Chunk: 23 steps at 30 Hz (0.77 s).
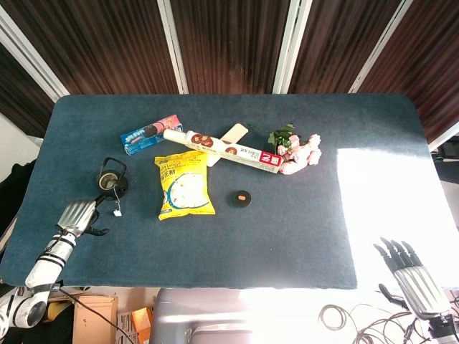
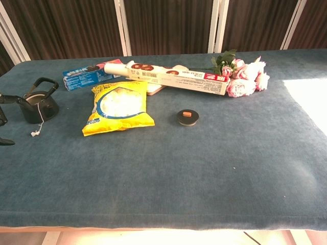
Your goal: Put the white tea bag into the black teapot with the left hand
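here the left hand (image 1: 77,215) sits low over the near left part of the blue table (image 1: 301,229), its fingers spread and holding nothing. just beyond it and a little toward the table's middle stands the black teapot (image 1: 110,180), upright with its handle raised. the white tea bag (image 2: 33,96) lies inside the pot; its string (image 2: 38,117) runs over the rim and down the near side, and the small tag (image 1: 117,212) at its end rests on the cloth close beside the hand's fingertips, not touching them as far as the head view shows. in the chest view only dark fingertips show at the left edge, next to the pot.

farther out from the left hand, toward the table's middle, lies a yellow snack bag (image 1: 185,185), then a small black round lid (image 1: 242,198). beyond these are a blue cookie pack (image 1: 149,135), a long white box (image 1: 222,148) and a bunch of pink roses (image 1: 300,152).

the right hand (image 1: 409,271) hangs off the near right corner, well apart from everything, fingers straight and fanned, empty.
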Available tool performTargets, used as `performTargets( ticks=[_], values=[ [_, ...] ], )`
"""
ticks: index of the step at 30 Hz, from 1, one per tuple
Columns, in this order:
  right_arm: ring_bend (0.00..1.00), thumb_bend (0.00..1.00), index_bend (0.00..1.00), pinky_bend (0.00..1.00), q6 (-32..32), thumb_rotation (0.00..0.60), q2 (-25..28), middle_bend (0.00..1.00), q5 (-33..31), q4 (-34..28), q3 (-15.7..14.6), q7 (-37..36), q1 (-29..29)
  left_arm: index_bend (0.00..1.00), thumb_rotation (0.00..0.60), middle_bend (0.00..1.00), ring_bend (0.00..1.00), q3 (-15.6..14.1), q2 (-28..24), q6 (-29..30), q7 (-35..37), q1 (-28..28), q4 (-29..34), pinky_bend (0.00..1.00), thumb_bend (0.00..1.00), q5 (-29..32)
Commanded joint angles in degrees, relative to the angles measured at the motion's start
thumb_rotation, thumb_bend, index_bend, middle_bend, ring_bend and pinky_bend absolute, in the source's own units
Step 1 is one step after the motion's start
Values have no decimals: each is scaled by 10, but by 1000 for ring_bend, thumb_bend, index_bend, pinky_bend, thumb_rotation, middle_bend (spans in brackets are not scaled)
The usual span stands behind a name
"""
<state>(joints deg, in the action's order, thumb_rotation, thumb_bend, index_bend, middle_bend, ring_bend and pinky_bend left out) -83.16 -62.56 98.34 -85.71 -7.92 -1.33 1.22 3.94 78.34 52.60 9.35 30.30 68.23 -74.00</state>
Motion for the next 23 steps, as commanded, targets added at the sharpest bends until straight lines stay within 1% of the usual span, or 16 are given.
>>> performTargets(
  ticks=[1, 2, 3, 4, 5, 6, 7, 8, 9, 10, 12, 13, 15, 18, 20, 23],
  values=[
    [0, 299, 0, 0, 0, 600, 0, 0, 1, 0, -1, 1, 0, 237, 600, 995, 1000, -8, -27, 58, 12, -24, 47, 1000, 0, -34],
    [0, 299, 0, 0, -1, 600, 0, 0, 2, 0, -1, 1, 0, 223, 600, 973, 988, -11, -36, 84, 16, -35, 64, 1000, 0, -47],
    [0, 299, 0, 0, -2, 600, 0, 0, 2, 0, -1, 0, -1, 199, 600, 905, 947, -15, -46, 113, 21, -47, 80, 993, 0, -63],
    [0, 299, 0, 0, -4, 600, 0, 0, 2, 0, 0, 0, -1, 167, 600, 767, 845, -23, -60, 152, 27, -66, 101, 943, 0, -84],
    [0, 299, 0, 0, -5, 600, 1, 0, 3, 0, -1, -1, -2, 136, 600, 602, 698, -32, -71, 177, 32, -81, 116, 850, 0, -98],
    [0, 299, 0, 0, -6, 600, 1, 0, 3, 0, -1, -2, -2, 105, 600, 415, 505, -41, -83, 198, 35, -95, 130, 708, 0, -111],
    [0, 300, 0, 0, -7, 600, 1, 0, 5, 0, -1, -2, -3, 63, 600, 189, 234, -55, -98, 223, 39, -113, 146, 480, 0, -126],
    [0, 299, 0, 0, -9, 600, 2, 0, 6, 1, -2, -3, -3, 46, 600, 102, 120, -64, -106, 244, 42, -128, 155, 367, 0, -136],
    [0, 299, 0, 0, -10, 600, 2, 0, 7, 1, -2, -4, -4, 28, 600, 38, 35, -74, -112, 264, 44, -143, 159, 260, 0, -148],
    [0, 300, 0, 0, -12, 600, 2, 0, 7, 2, -2, -5, -5, 18, 600, 15, 8, -86, -116, 287, 43, -161, 158, 205, 0, -161],
    [0, 300, 0, 0, -15, 600, 3, 0, 9, 2, -2, -6, -6, 10, 600, 0, 0, -105, -111, 325, 38, -194, 146, 138, 0, -176],
    [0, 300, 0, 0, -17, 600, 3, 0, 10, 3, -3, -6, -6, 9, 600, 0, 0, -112, -106, 340, 39, -209, 140, 123, 0, -180],
    [0, 300, 0, 0, -22, 600, 2, 0, 13, 5, -3, -5, -8, 9, 600, 0, 0, -120, -105, 365, -7, -230, 139, 113, 0, -189],
    [0, 299, 0, 0, -29, 600, 2, 0, 19, 4, -5, -5, -11, 9, 600, 0, 0, -113, -91, 420, -41, -250, 138, 111, 0, -218],
    [0, 300, 0, 0, -33, 600, 2, 0, 25, 6, -7, -5, -13, 9, 600, 0, 0, -110, -87, 425, -52, -254, 137, 111, 0, -223],
    [0, 300, 0, 0, -36, 600, 2, 0, 27, 8, -8, -6, -15, 9, 600, 0, 0, -112, -93, 400, -40, -249, 143, 111, 0, -216]
  ],
)
